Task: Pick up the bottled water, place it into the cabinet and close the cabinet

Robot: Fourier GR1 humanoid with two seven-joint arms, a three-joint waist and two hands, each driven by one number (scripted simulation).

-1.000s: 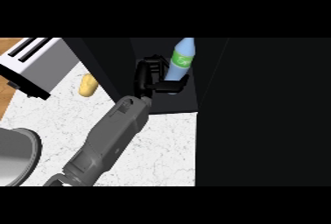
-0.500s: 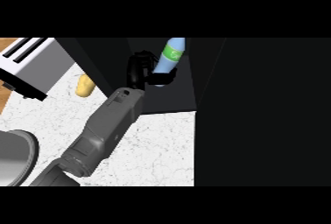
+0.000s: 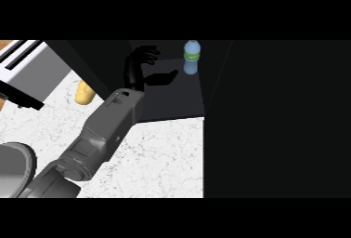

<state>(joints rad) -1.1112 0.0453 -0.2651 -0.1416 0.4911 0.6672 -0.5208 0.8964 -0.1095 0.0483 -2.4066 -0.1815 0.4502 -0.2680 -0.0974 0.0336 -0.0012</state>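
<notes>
Inside the dark open cabinet (image 3: pixel 171 100), your left hand (image 3: pixel 140 69) has just released the clear green-labelled water bottle (image 3: pixel 192 56), fingers spread; it stands alone; close the door next.

Silver toaster (image 3: pixel 24 62) at the white marbled counter's (image 3: pixel 158 158) left, yellow item (image 3: pixel 84 93) beside it

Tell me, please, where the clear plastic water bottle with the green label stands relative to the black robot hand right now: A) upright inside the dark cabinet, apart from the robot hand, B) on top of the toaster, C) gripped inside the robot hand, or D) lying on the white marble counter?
A: the clear plastic water bottle with the green label stands upright in the dark cabinet, with the open black robot hand beside it, not touching.
</notes>
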